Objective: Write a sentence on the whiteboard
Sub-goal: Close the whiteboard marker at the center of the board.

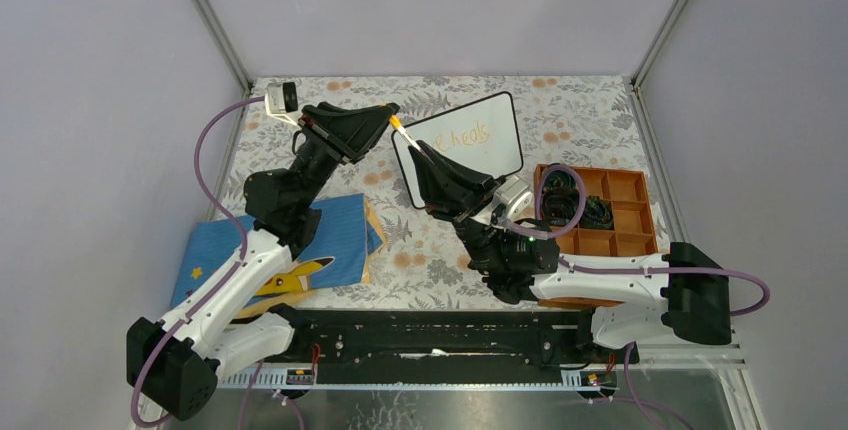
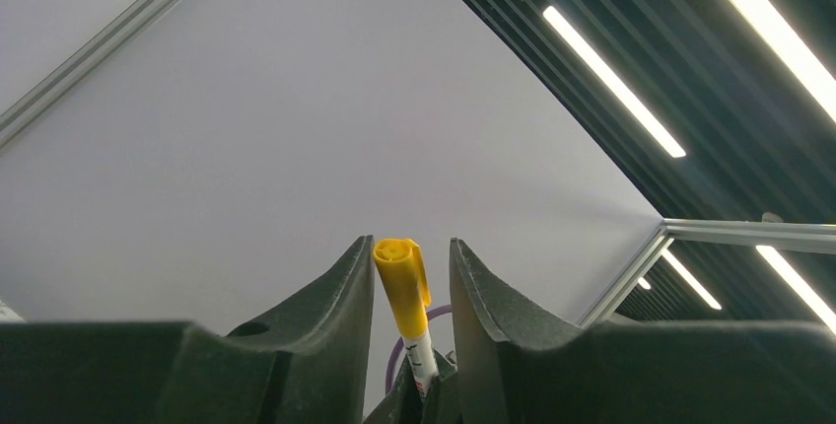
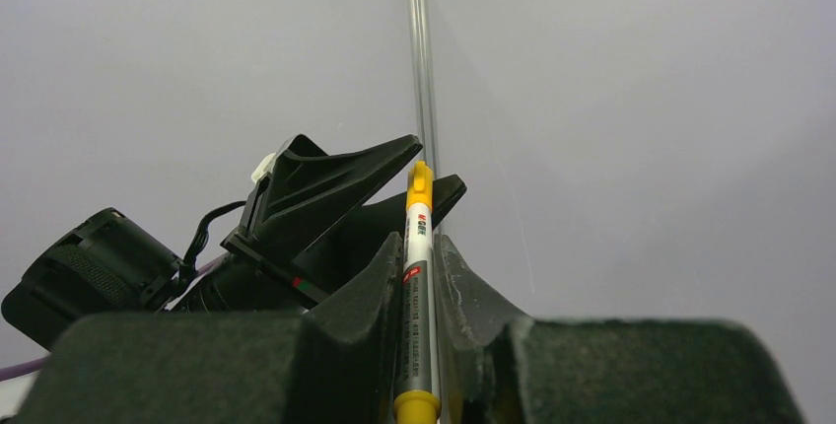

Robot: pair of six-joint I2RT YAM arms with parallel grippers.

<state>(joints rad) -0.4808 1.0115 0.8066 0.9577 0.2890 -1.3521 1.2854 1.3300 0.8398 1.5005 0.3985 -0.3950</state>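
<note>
The right gripper (image 3: 419,247) is clamped on the marker (image 3: 418,281). The left gripper (image 2: 409,251), jaws slightly apart, flanks its yellow cap (image 2: 399,281). The whiteboard (image 1: 500,155), bearing the sentence (image 1: 468,136), lies just below and right of both.

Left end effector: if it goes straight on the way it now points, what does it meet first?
Probably the marker's yellow cap, which the right end effector holds up between the left end effector's fingers. Beyond it, only the wall shows; depth is unclear.
</note>
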